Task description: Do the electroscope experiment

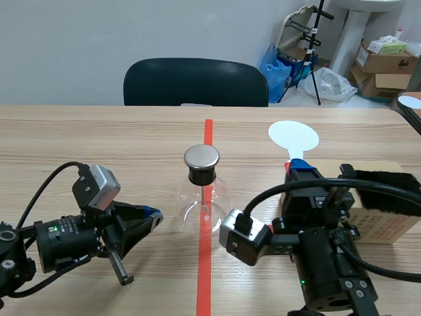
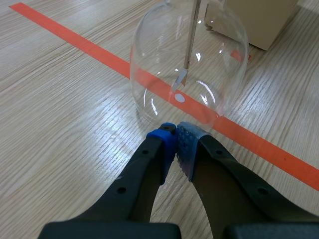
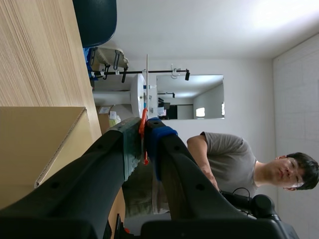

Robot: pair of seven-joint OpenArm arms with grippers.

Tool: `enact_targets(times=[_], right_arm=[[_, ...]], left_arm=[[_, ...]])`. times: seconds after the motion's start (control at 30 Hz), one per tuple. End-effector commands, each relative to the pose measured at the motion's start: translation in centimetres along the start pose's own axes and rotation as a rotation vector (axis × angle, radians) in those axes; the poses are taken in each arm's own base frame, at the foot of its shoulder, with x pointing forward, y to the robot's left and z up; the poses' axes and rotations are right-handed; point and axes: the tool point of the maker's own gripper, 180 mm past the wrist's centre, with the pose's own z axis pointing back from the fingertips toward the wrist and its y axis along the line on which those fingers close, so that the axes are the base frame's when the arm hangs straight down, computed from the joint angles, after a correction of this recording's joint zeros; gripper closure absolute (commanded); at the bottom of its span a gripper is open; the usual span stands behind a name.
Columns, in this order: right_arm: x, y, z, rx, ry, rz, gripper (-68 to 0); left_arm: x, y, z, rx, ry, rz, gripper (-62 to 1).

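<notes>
The electroscope, a clear glass flask with a round metal cap, stands on the red tape line at the table's middle. In the left wrist view the flask is just ahead of my fingertips, and a thin rod with a foil leaf hangs inside it. My left gripper lies low to the flask's left, shut on nothing. My right gripper is shut on the handle of a white round paddle, right of the flask and seen edge-on from the wrist.
A cardboard box with a black furry cloth on top sits at the right, beside the right arm. A dark chair stands behind the table's far edge. A person shows in the right wrist view, off the table.
</notes>
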Motion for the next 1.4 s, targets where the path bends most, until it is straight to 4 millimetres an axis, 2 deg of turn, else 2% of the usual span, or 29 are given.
enact_targets(times=[0.0, 1.37], right_arm=[[-0.17, -1.20, -0.62, -0.042, 0.004, -0.007, -0.9], [0.18, -1.29, -0.67, -0.047, -0.024, 0.001, -1.1]], left_arm=[[1.28, 0.02, -0.16, -0.003, -0.043, -0.003, -4.1], [1.28, 0.02, -0.16, -0.003, -0.043, -0.003, -4.1]])
